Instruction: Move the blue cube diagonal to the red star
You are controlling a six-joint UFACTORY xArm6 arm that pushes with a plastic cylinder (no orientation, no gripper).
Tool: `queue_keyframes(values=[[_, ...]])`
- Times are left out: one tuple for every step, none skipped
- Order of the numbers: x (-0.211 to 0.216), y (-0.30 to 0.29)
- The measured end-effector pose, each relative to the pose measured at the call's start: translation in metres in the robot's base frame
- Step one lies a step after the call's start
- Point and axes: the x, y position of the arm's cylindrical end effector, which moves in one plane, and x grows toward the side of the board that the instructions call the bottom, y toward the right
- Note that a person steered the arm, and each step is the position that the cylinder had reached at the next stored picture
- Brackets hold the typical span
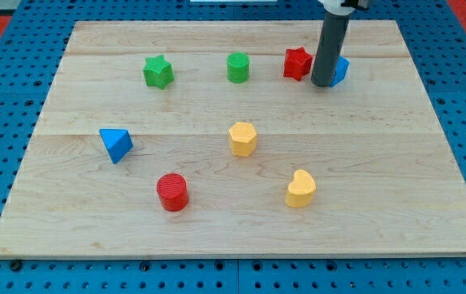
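Note:
The red star (296, 63) lies near the view's top, right of centre. The blue cube (340, 70) sits just to its right, mostly hidden behind my rod; only its right edge shows. My tip (323, 84) rests on the board between the two, right against the blue cube's left front side and close to the red star's right side.
A green star (157, 72) and a green cylinder (237, 68) lie along the top. A blue triangular block (116, 144) is at the left. A yellow hexagon block (242, 138), a red cylinder (171, 192) and a yellow heart (300, 189) lie lower. The wooden board (69, 229) has blue pegboard around it.

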Motion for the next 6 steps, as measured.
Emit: queue_keyframes(values=[[-0.001,0.0],[0.007,0.0],[0.007,0.0],[0.005,0.013],[-0.017,0.013],[-0.043,0.024]])
